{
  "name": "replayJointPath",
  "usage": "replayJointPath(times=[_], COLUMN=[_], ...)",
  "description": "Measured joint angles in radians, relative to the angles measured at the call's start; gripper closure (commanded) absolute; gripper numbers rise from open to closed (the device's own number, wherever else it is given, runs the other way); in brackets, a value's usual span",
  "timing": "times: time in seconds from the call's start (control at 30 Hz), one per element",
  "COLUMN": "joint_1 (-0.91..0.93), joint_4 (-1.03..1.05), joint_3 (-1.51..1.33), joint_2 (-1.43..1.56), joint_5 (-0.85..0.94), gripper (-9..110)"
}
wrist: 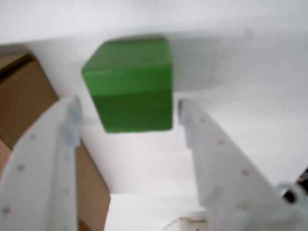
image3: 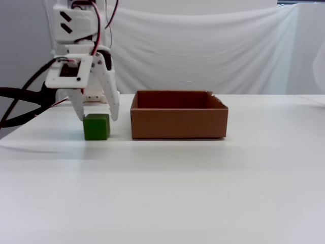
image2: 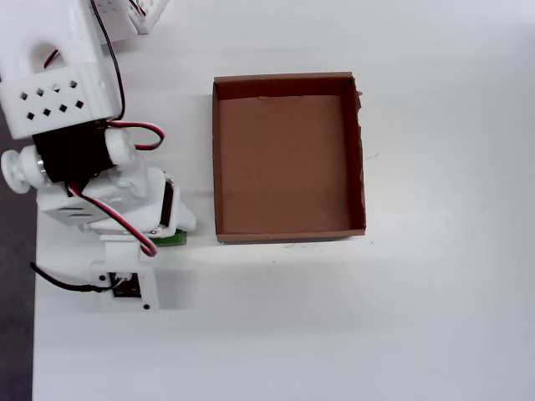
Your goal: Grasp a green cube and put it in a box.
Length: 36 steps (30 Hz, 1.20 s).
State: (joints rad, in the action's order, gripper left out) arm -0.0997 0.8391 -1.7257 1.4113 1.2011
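Observation:
The green cube (image3: pixel 96 127) rests on the white table, just left of the box (image3: pixel 177 122) in the fixed view. My gripper (image3: pixel 96 115) hangs open right above it, one white finger off each upper side, touching neither. In the wrist view the cube (wrist: pixel 130 84) fills the gap just past the fingertips of the gripper (wrist: pixel 129 107), and the brown box (wrist: pixel 24 96) shows at the left. From overhead, only a green sliver of the cube (image2: pixel 170 239) peeks out under the arm, left of the box (image2: pixel 288 236), which holds nothing.
The arm's white body with red and black wires (image2: pixel 92 159) covers the table's left side in the overhead view. A white cloth backdrop (image3: pixel 203 46) hangs behind the table. The table's left edge (image2: pixel 33 334) runs close to the arm.

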Motion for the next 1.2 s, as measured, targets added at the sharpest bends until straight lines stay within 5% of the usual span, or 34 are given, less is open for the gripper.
replayJointPath(times=[1.2], joint_1=[-0.012], joint_4=[0.066], joint_3=[0.098], joint_2=[-0.107], joint_5=[0.000], gripper=[84])
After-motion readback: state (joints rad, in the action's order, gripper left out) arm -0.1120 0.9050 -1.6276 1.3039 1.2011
